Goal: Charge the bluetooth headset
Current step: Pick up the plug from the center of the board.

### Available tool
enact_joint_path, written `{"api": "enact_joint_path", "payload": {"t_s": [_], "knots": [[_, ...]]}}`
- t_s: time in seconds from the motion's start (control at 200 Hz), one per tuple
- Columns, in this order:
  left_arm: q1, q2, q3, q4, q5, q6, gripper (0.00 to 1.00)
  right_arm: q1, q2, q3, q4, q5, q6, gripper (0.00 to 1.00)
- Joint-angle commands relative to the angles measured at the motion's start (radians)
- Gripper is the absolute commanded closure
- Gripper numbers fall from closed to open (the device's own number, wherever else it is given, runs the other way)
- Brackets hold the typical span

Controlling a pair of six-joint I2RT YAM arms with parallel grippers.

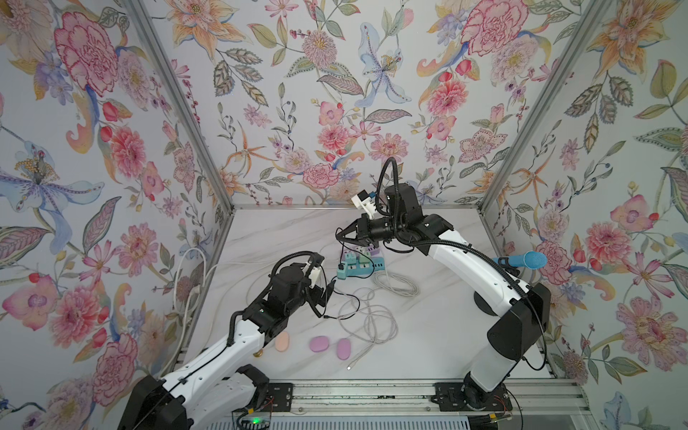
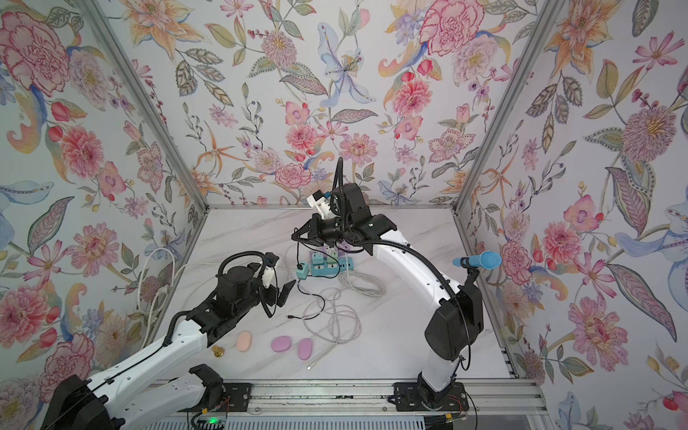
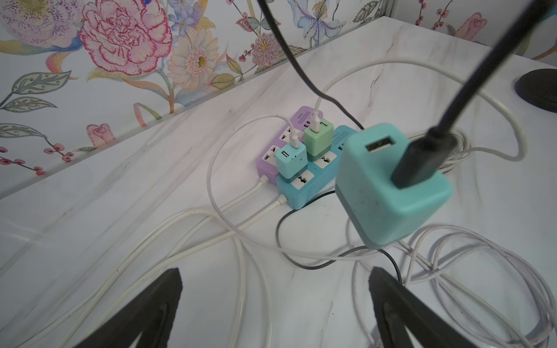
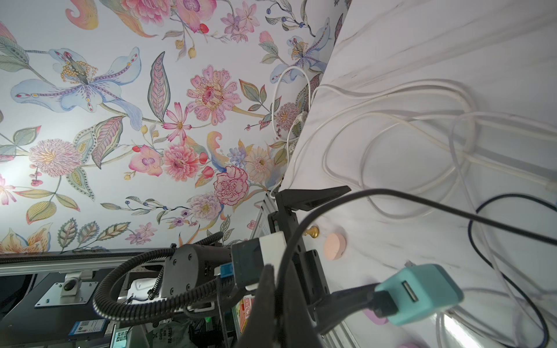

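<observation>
My right gripper (image 1: 340, 234) (image 4: 278, 301) is shut on a black cable (image 4: 422, 200). The cable's USB plug sits in a teal charger block (image 1: 342, 270) (image 3: 391, 183) (image 4: 422, 295), which hangs from it just in front of the teal power strip (image 3: 301, 192). The cable's small free plug (image 1: 325, 317) lies on the table. My left gripper (image 1: 324, 296) (image 3: 275, 301) is open and empty, close beside the hanging charger. Three small oval cases lie near the front edge: a peach one (image 1: 282, 341) and two purple ones (image 1: 320, 343). Which of them is the bluetooth headset I cannot tell.
A purple power strip (image 3: 268, 156) lies against the teal one, which carries a small teal charger (image 3: 291, 162) and a green charger (image 3: 318, 141) with white leads. White cable coils (image 1: 372, 320) spread over the middle. A blue microphone (image 1: 521, 260) stands at the right, a brass knob (image 2: 217, 351) at the front left.
</observation>
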Motion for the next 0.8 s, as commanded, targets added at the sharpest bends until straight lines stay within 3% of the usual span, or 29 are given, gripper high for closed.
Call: {"api": "enact_joint_path", "payload": {"t_s": [0.0,0.135,0.36,0.64,0.796], "knots": [[-0.057,-0.014,0.02,0.101,-0.013,-0.027,0.0,0.001,-0.048,0.007,0.02,-0.012,0.035,1.0],[-0.12,-0.047,0.002,0.152,-0.052,-0.057,0.0,0.001,-0.054,0.009,0.045,-0.006,0.058,1.0],[-0.127,0.019,0.009,0.25,-0.066,-0.054,0.01,0.001,-0.086,-0.041,0.125,-0.033,0.121,1.0],[-0.127,0.076,0.029,0.303,-0.053,-0.043,0.17,-0.03,-0.131,-0.085,0.175,-0.037,0.16,1.0],[-0.126,0.061,0.028,0.311,-0.071,-0.036,0.34,-0.034,-0.149,-0.104,0.197,-0.033,0.174,1.0]]}}
